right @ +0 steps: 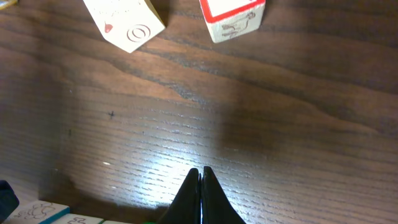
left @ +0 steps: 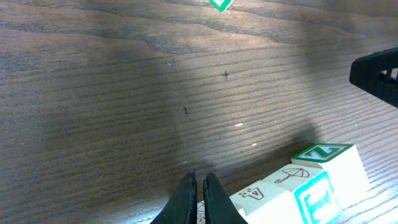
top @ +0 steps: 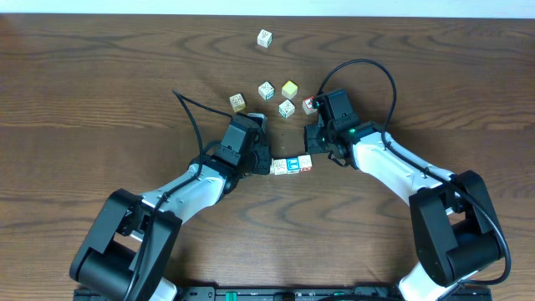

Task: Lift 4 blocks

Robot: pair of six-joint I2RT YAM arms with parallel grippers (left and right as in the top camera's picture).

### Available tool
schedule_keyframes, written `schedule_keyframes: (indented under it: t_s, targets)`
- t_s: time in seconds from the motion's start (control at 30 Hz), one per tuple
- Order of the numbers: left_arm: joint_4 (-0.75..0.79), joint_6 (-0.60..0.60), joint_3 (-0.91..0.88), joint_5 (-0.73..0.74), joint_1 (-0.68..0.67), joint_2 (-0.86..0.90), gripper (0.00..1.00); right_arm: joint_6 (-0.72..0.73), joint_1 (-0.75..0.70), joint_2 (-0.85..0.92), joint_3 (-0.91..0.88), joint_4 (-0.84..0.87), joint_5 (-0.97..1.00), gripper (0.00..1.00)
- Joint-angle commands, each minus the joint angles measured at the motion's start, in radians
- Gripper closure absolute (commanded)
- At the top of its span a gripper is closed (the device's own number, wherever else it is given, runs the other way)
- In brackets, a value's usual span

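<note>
Item: blocks (top: 292,165), cream wooden printed cubes in one row, mid-desk, well off every edge, between our claws. Left claw (left: 199,186) and right claw (right: 200,177): both pressed together, pinching nothing. We judge the blocks light, stiff and smooth-faced. Press the row's end faces squarely, or it may buckle.

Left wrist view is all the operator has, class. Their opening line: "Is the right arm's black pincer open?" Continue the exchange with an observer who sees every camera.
Observer: No, the right pincer is shut, holding nothing.
Operator: What lies ahead of it?
Observer: A red-faced wooden cube and a cream wooden cube printed with rings.
Operator: Where does my row of cream wooden alphabet cubes end?
Observer: Overhead, it ends beside the right pincer's tip.
</note>
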Motion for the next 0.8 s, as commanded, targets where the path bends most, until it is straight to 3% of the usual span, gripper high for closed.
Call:
schedule_keyframes:
  t_s: [0.0, 0.77]
  targets:
    - [-0.007, 0.025, 0.023, 0.005, 0.003, 0.006, 0.92, -0.011, -0.005, 0.009, -0.001, -0.009, 0.014, 0.99]
    - [-0.009, 0.025, 0.023, -0.026, 0.003, 0.006, 0.92, -0.011, -0.005, 0.009, -0.001, -0.018, 0.014, 0.99]
